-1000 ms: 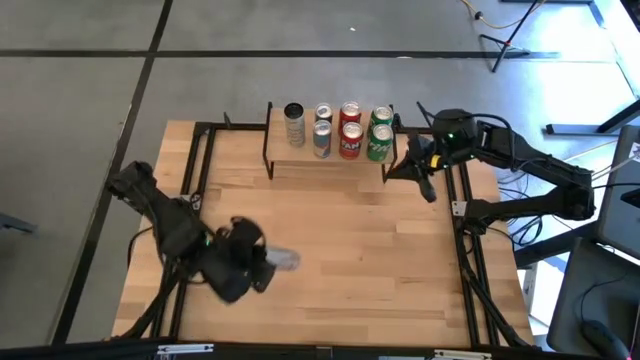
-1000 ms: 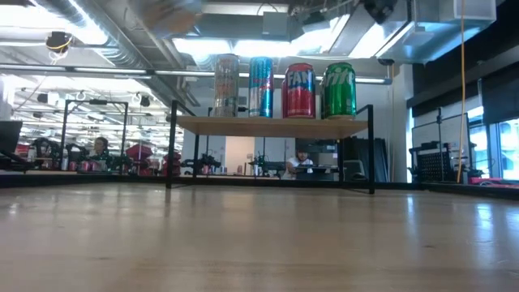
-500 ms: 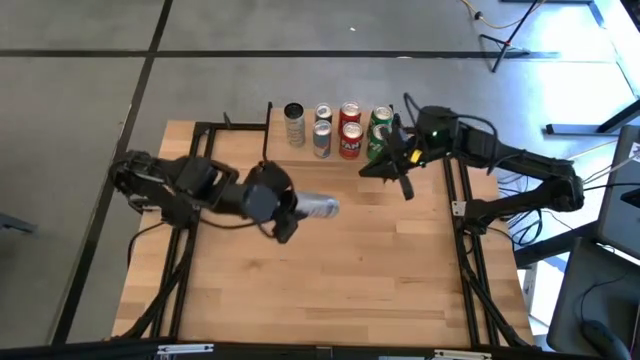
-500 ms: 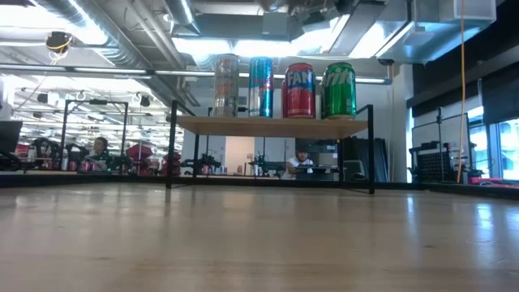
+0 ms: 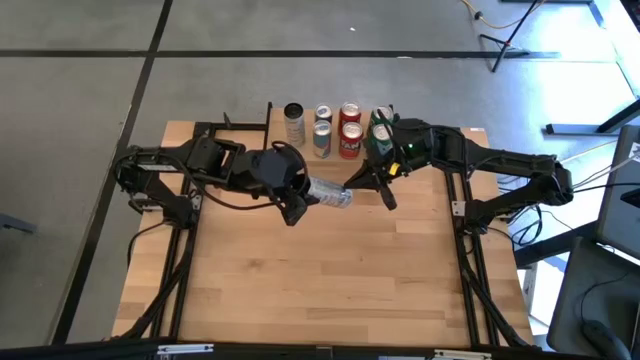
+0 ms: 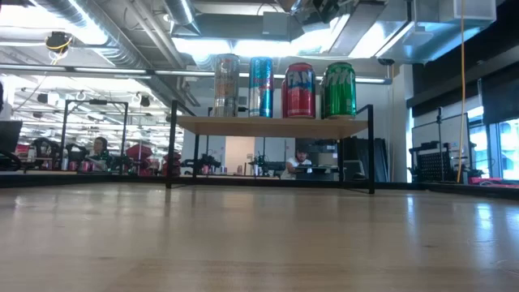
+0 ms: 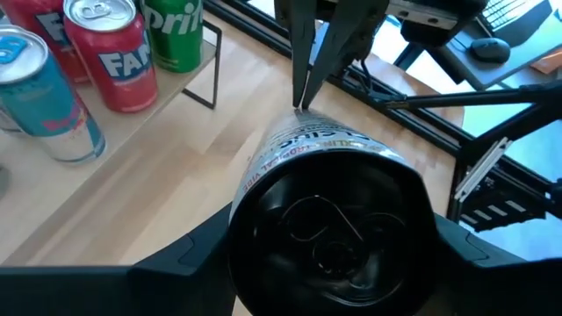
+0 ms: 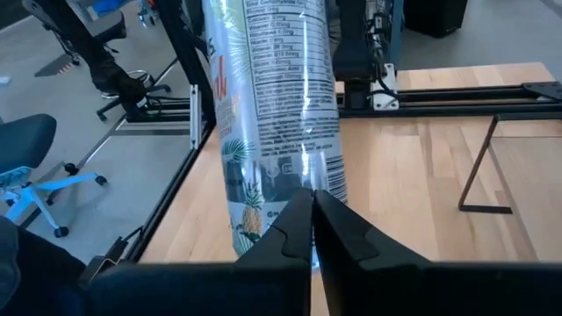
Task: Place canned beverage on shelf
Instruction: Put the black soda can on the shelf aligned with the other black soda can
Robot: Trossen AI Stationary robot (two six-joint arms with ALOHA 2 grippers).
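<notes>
Silver and slim, the printed beverage can (image 5: 330,193) lies sideways in the air above the light wooden worktop (image 5: 330,280), clamped at its top by the left tool (image 5: 298,199). In the left wrist view the two dark fingers (image 7: 184,260) flank the can's dark end, so that tool is closed on it.

A second ago the left arm was low at the near left of the worktop with the can; half a second ago it had carried the can toward the middle. Now it sits just in front of the low wooden-topped shelf with thin black legs (image 5: 300,163). The right tool (image 5: 358,182) has swung in from the shelf's right end over the same time and now meets the can's free end. In the right wrist view its fingers (image 8: 299,230) are pressed together with only a sliver between them, tips against the can's side rather than around it.

My reading is that a hand-over or a steadying touch is being set up, not yet a transfer. Seven upright cans, among them a red can (image 5: 349,131) and a green can (image 5: 380,128), already fill most of the shelf; free room looks tight.
</notes>
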